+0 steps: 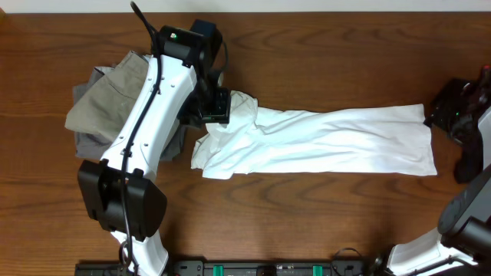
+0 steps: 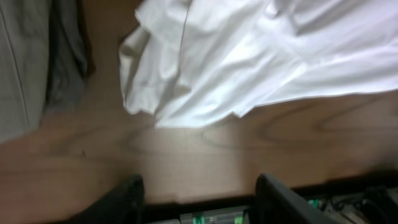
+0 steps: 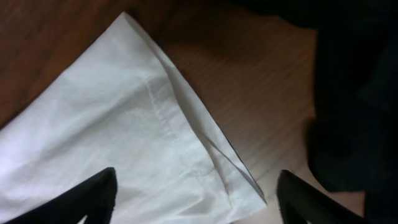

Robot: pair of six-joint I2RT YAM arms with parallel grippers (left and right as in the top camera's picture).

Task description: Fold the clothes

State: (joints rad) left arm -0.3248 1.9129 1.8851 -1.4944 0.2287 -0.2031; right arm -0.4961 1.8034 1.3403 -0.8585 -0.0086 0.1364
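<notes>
A long white cotton garment [image 1: 322,142] lies stretched across the brown wooden table [image 1: 307,222], apparently laid out for folding. The left end effector [image 2: 199,202] hovers open above the garment's bunched left end. The right end effector [image 3: 194,190] hangs open over its right hem corner, probably ready to grasp it. A khaki-and-grey clothes pile [image 1: 107,103] sits left of the garment.

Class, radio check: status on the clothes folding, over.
Left claw open, empty. Right claw open over hem corner. White garment spread long, unfolded, left end bunched. Khaki pile beside it.
</notes>
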